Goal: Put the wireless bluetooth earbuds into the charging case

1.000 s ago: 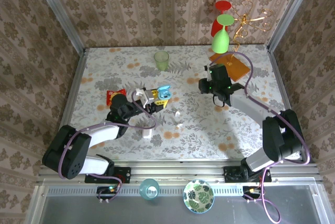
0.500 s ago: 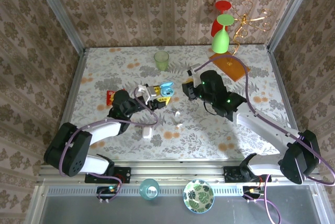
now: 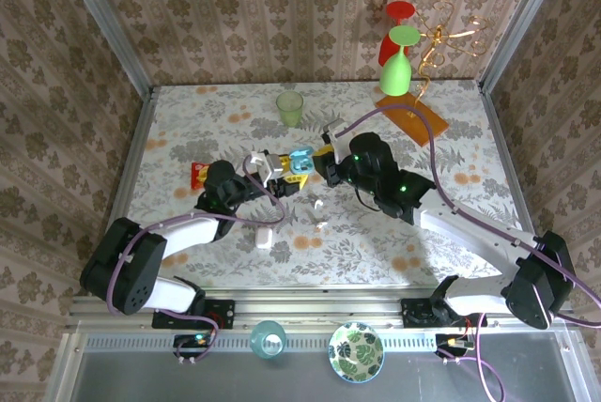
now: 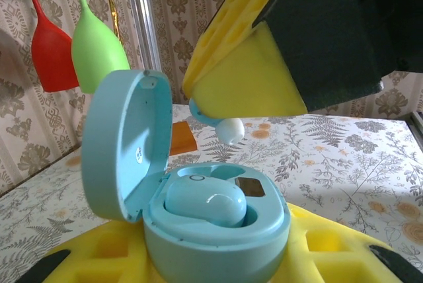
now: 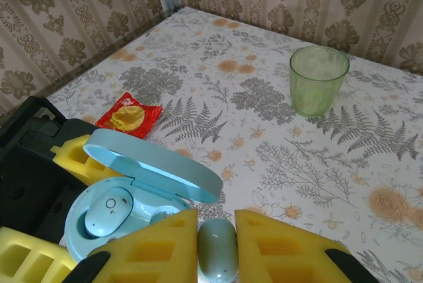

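Earbud point(image 5: 218, 255) pinched in its jaws, right gripper point(image 5: 217, 225) has swung across to the open light-blue charging case point(image 4: 132, 154), which left gripper point(image 3: 281, 175) clamps.

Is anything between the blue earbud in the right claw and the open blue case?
Nothing visible blocks it. The right gripper holds the earbud above the open charging case, whose lid is tipped back. The other earbud sits inside; the socket beside it looks free.
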